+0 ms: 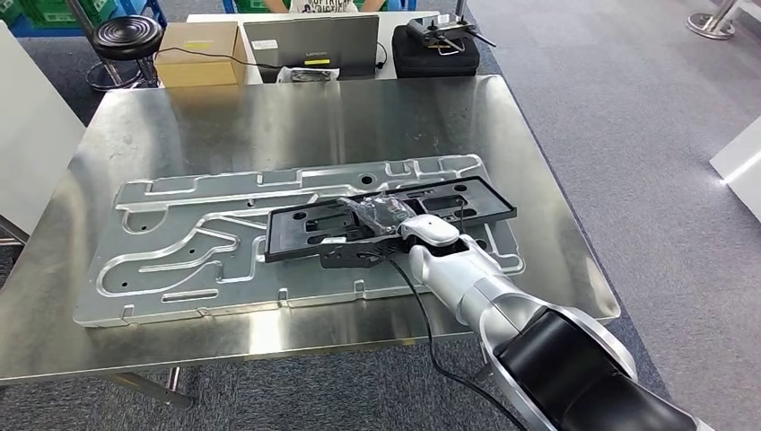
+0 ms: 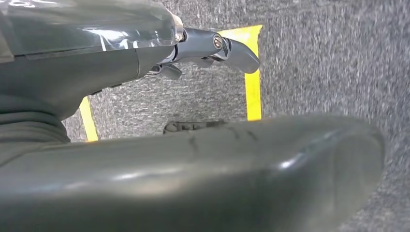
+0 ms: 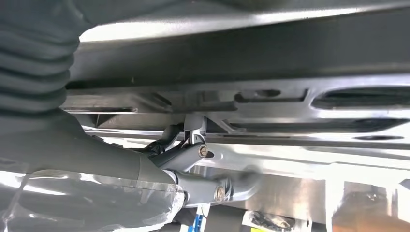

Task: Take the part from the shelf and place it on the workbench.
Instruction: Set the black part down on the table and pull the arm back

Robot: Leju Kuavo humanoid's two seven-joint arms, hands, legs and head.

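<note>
I see the black part (image 1: 386,218) lying on the large metal plate (image 1: 179,242) on the desk (image 1: 269,117), with my right hand (image 1: 381,220) open over it. My left hand (image 2: 208,48) hangs over grey carpet, fingers apart and holding nothing.

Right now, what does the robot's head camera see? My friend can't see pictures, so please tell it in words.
The robot's right hand is open over a long black part on a big silver plate lying on a shiny metal workbench. Behind the bench are a laptop, a cardboard box and a stool.
</note>
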